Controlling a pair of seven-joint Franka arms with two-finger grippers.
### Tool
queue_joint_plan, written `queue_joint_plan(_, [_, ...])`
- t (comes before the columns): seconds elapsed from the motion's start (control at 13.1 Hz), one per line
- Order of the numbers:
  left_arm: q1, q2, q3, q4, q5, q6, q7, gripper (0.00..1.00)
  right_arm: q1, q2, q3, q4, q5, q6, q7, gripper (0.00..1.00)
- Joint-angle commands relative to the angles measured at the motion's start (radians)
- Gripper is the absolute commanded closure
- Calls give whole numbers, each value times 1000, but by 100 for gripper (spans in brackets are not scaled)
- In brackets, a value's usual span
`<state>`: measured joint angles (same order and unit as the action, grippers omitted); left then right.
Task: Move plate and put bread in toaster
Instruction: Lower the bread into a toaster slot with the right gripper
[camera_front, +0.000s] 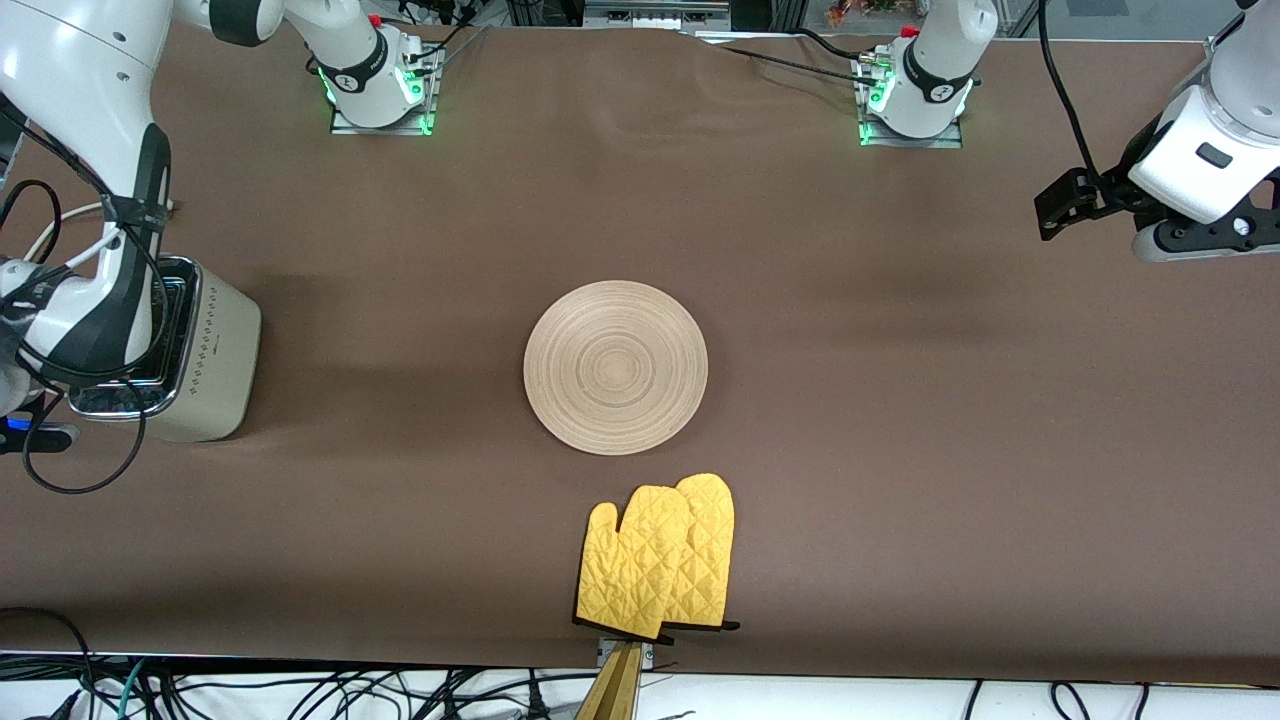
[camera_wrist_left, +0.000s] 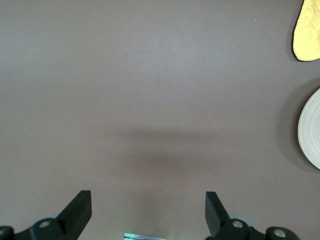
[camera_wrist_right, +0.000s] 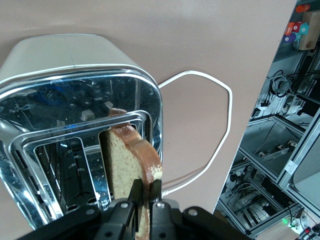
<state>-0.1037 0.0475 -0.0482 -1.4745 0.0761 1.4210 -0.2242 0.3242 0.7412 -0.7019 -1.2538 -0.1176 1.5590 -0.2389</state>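
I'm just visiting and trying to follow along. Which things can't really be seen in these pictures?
- Front view: the right arm covers most of the toaster top, hiding the bread and the right tool.
- Right wrist view: the bread shows, but its lower part is hidden in the slot; the right tool covers one edge.
- Left wrist view: the plate and yellow mitt are cut off by the picture's edge.

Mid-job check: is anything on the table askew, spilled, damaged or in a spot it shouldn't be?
Nothing stands out. The right hand holds the bread upright in a slot of the toaster. The plate lies flat at mid-table, bare, and the yellow oven mitts lie nearer the camera. The left hand waits open.
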Motion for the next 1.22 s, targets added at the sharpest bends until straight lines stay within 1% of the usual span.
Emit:
queue_joint_plan(0.0, [-1,6,-7,25,34,-11,0,0,6,-5,-1,5,15,0,15,5])
queue_joint_plan(0.08, [-1,6,-7,25,33,-11,2,0,6,-5,-2,5,12,0,3,0])
queue_joint_plan(0.31, [-1,8,-7,26,33,-10,3,0,10,-14,-1,10,16,-5,-5,0])
queue_joint_plan(0.46, [-2,9,-7,40,34,-10,3,0,13,-43,-1,11,18,-5,-7,0])
queue_joint_plan(0.69, [-2,9,-5,45,34,-11,5,0,67,-62,-4,13,18,-23,-7,0])
queue_joint_plan(0.76, [-1,9,-5,46,34,-10,5,0,93,-74,-4,13,30,-25,-7,0])
queue_joint_plan(0.84, [2,9,-4,46,33,-10,5,0,125,-98,-4,13,71,-25,-5,0])
queue_joint_plan(0.99, [10,11,-1,46,25,-10,6,0,150,-102,-2,19,149,-25,-3,0])
queue_joint_plan(1.14, [10,14,5,46,27,-10,6,0,170,-102,-4,28,287,-27,1,0])
